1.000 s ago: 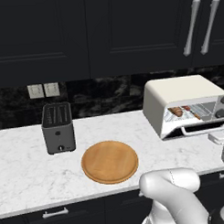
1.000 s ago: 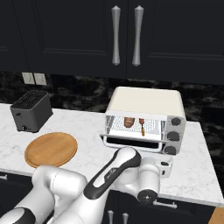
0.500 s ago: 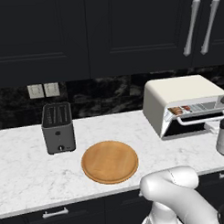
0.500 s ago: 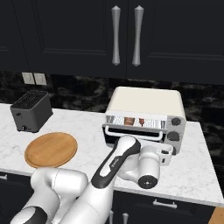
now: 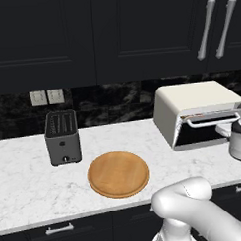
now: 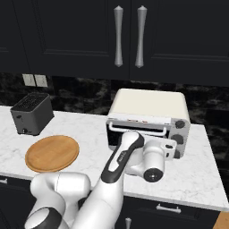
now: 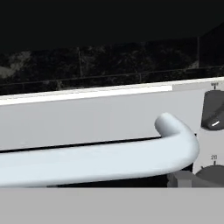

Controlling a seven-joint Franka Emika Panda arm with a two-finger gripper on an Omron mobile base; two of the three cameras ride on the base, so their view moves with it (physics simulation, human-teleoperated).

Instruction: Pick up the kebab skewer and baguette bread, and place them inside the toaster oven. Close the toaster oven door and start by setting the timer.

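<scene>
The toaster oven (image 5: 201, 110) is a cream-white box with a softly rounded top, standing at the right of a white, grey-veined marble worktop (image 5: 26, 185). Its door (image 6: 138, 134), dark glass in a pale frame, is tilted nearly shut, leaving a thin gap along the top edge through which a sliver of reddish-brown shows; whether that is the kebab skewer or the baguette bread cannot be told. The door's handle (image 7: 100, 162) is a smooth silvery round bar with a curved elbow at its end, seen very close in the hand view, with dark round knobs (image 7: 214, 116) just beside it on the oven's right face.

The end effector (image 6: 170, 150) sits close in front of the door at the knob side, its white hand touching or just short of the panel; its fingers are hidden in the frames, and it stands spread wide, holding nothing that can be seen.

Further left lie a flat round wooden plate (image 5: 118, 173) with a fine grain and raised rim, and a dark grey slot toaster (image 5: 62, 137) with a matte boxy shell.

Compared with a second ago, the door has swung up from about half open to almost closed, so the rack and food are now largely hidden, and the hand has risen with it.
</scene>
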